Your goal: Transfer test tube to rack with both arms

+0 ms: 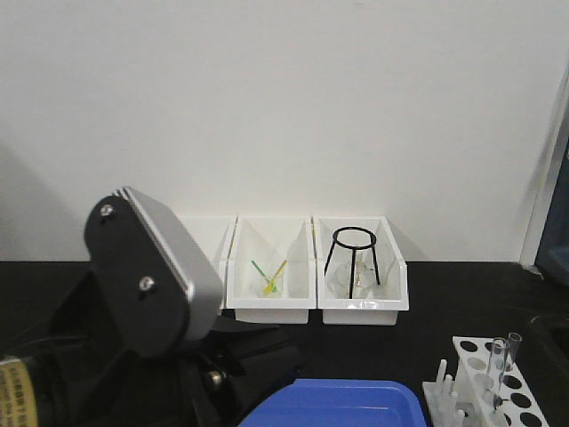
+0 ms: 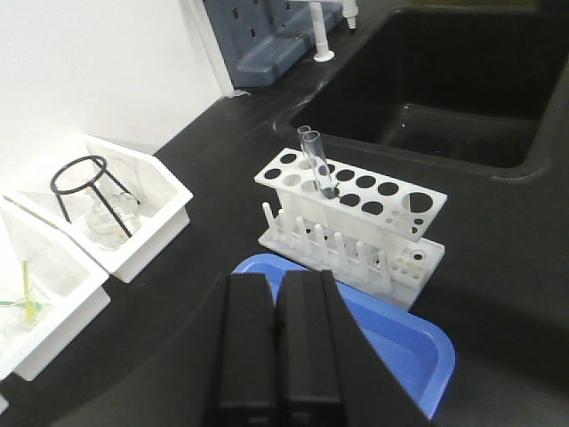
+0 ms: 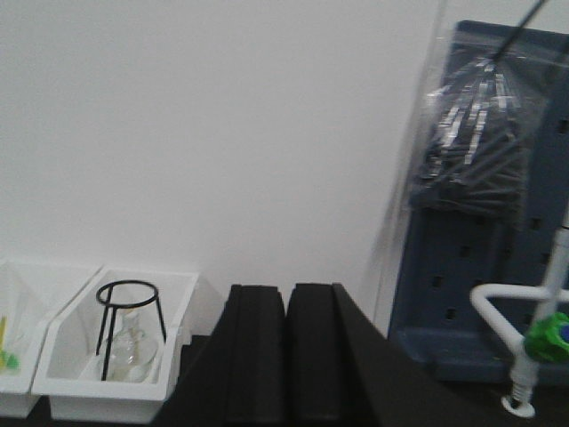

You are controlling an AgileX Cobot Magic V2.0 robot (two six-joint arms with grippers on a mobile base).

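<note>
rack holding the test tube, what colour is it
The rack is white; it shows best in the left wrist view.

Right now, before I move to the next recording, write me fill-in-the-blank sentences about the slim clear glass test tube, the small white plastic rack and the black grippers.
The slim clear glass test tube stands in the small white plastic rack, held by ____ gripper.
The black-fingered left gripper and right gripper are both empty and ____.
The plastic tray next to the rack is coloured ____.
Missing words: neither; shut; blue.
</note>
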